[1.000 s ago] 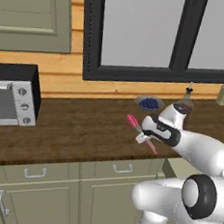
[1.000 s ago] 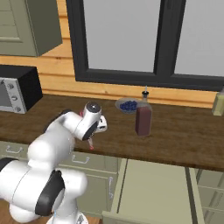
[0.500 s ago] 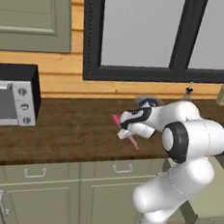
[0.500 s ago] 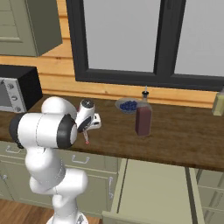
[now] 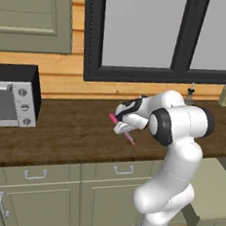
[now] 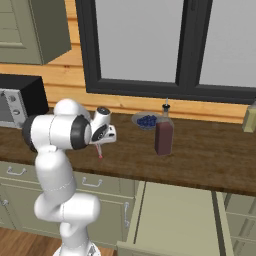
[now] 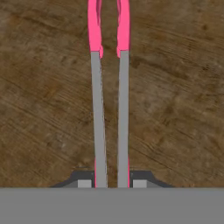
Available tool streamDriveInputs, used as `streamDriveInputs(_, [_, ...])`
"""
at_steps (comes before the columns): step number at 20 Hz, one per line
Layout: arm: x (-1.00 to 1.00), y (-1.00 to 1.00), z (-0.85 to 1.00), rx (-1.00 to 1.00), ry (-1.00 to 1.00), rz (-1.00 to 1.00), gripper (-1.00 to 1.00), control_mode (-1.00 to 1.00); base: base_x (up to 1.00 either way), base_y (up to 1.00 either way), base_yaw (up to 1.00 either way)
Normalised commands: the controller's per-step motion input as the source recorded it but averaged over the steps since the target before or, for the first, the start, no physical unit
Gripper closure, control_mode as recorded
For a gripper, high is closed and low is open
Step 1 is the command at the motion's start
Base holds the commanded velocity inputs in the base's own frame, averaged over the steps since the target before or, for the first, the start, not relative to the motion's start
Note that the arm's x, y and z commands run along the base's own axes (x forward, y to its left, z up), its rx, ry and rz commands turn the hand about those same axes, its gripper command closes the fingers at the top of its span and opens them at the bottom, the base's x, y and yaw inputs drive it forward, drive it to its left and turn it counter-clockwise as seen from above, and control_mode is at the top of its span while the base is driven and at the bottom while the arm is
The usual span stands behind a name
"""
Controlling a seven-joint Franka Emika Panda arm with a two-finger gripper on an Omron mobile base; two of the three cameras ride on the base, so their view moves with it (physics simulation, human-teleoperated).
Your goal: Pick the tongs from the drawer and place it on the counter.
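Note:
My gripper (image 5: 123, 127) is shut on the pink-red tongs (image 5: 130, 138) and holds them just above the dark-brown counter (image 5: 69, 130), in front of the window. The tongs slant down toward the counter's front edge. In the right base view the gripper (image 6: 102, 140) points down, and the tongs' tip (image 6: 99, 151) hangs close to the counter (image 6: 200, 155). The hand view has the tongs (image 7: 109, 87) running up from between my fingertips (image 7: 140, 181), grey arms with pink ends, over wood grain. The olive-green drawer (image 6: 175, 210) stands pulled open to my right, its inside bare.
A microwave (image 5: 8, 100) sits at the counter's left end. A dark-red bottle (image 6: 163, 137) and a bowl of blueberries (image 6: 147, 120) stand right of the gripper. An olive bottle (image 6: 250, 117) is at the far right. The open drawer (image 5: 210, 188) juts out below the counter.
The arm has swung left along the counter with the tongs in its grip, and the gripper has turned to point further down toward the wood.

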Motion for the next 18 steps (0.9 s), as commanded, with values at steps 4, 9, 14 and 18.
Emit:
streamDriveInputs(4, [0.13, 0.01, -0.06, 0.0, 0.01, -0.03, -1.0, -1.0, 0.0, 0.0, 0.0])
streamDriveInputs(9, [0.01, 0.0, 0.0, 0.0, 0.0, -0.06, -1.0, -1.0, 0.0, 0.0, 0.0])
streamDriveInputs(14, [-0.01, 0.0, 0.02, 0.0, 0.0, -0.07, -1.0, -1.0, 0.0, 0.0, 0.0])
streamDriveInputs(18, [-0.55, -0.11, 0.46, -0.09, -0.04, -0.17, -1.0, -1.0, 0.0, 0.0, 0.0])
